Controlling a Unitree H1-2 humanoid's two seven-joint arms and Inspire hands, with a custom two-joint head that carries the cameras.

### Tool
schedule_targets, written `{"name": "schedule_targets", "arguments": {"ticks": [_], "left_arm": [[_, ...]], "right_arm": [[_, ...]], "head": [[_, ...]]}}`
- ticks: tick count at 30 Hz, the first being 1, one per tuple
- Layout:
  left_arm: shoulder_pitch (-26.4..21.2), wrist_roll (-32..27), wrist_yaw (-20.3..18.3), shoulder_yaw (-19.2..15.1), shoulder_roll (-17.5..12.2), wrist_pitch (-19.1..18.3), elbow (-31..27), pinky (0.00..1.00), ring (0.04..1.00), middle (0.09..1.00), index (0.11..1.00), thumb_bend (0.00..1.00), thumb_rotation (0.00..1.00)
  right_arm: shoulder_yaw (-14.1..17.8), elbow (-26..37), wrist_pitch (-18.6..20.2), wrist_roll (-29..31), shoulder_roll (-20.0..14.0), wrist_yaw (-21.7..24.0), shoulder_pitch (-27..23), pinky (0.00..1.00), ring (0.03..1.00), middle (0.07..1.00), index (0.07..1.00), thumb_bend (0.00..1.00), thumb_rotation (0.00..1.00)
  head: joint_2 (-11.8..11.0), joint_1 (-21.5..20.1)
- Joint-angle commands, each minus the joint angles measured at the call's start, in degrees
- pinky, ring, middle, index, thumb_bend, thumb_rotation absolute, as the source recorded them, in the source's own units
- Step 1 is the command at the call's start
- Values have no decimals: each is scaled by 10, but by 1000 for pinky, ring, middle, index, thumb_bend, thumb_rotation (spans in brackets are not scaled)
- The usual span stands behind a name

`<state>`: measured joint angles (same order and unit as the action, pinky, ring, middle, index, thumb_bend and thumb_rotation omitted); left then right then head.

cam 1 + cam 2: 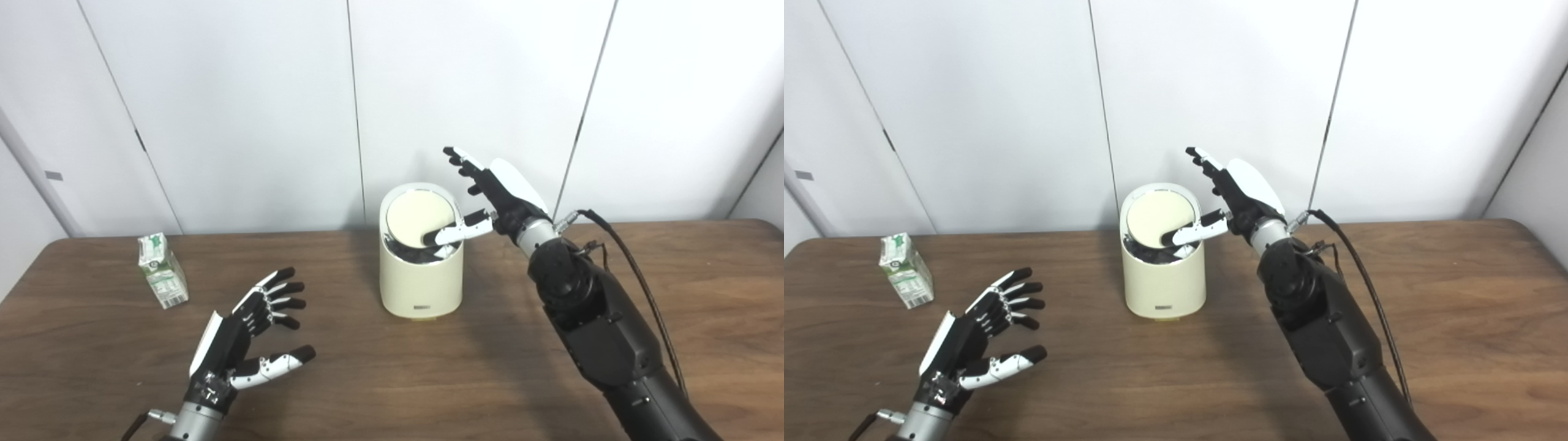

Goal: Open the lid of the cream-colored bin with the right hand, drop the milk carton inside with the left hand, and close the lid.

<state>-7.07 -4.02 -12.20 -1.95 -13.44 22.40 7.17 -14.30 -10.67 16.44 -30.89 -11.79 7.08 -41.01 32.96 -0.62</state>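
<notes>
**Bin lid tipped up, carton untouched**

One cream-colored bin [420,275], upright, mid-table, toward the wall side. One lid [424,218] on it, round, cream, tilted up so its face shows to the cameras; dark gap w/ dark liner visible under its front edge. The lid is partly open, not flat.

One milk carton [162,271], green/white, standing on the table at far left, well apart from the bin & not touched by anything.

Two hands. Right hand [493,197] is raised just beside the bin's right rim, fingers [460,160] spread & pointing up-left above the lid, clear of it. Its thumb [458,231] reaches across the rim & lies on the lower right part of the lid, tip at or in the dark gap; can't tell exactly. Nothing gripped; hand spread wide.

Left hand [254,334] sits low over the table, front left, between carton & bin but nearer the carton, palm turned inward, fingers apart & thumb out, holding nothing.

One brown wood table [392,367]; white panelled wall [245,110] behind.
</notes>
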Motion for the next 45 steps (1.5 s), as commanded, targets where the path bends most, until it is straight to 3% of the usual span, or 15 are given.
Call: {"name": "schedule_targets", "arguments": {"ticks": [1,10,14,17,20,27,35,42,45], "left_arm": [[-3,1,3,-1,-5,7,-20,607,739,813,906,761,204],[-2,-1,2,-1,-4,3,-25,601,737,814,905,765,209],[-1,0,3,-1,-4,-1,-30,592,729,809,903,769,212],[-1,3,5,-1,-4,-3,-33,593,729,809,903,774,216],[-1,1,4,0,-3,-6,-34,591,731,814,906,773,216],[1,-1,4,-1,-3,-7,-35,590,729,813,903,774,205],[0,1,4,-2,-5,-1,-30,585,730,813,905,775,215],[2,0,6,-1,-2,-4,-32,593,731,811,901,773,217],[2,2,7,-1,-1,-4,-32,593,735,813,901,773,221]], "right_arm": [[-3,-1,-12,-8,-1,-9,-28,774,901,930,947,872,264],[-17,-4,9,-28,-1,-3,-43,770,894,925,945,852,307],[-39,7,49,-53,-9,28,-57,769,909,943,946,852,302],[-54,21,90,-75,-13,55,-68,680,890,943,938,865,258],[-60,28,104,-109,-12,79,-72,610,862,937,925,873,190],[-44,38,105,-160,4,119,-61,616,842,934,914,889,112],[-31,46,105,-179,10,132,-51,648,858,939,918,882,128],[6,79,105,-174,19,156,-35,670,877,940,923,869,151],[21,103,104,-160,18,145,-26,666,869,920,908,878,187]], "head": [[1,-1],[6,0],[8,2],[10,3],[11,4],[12,5],[11,3],[10,4],[10,4]]}}
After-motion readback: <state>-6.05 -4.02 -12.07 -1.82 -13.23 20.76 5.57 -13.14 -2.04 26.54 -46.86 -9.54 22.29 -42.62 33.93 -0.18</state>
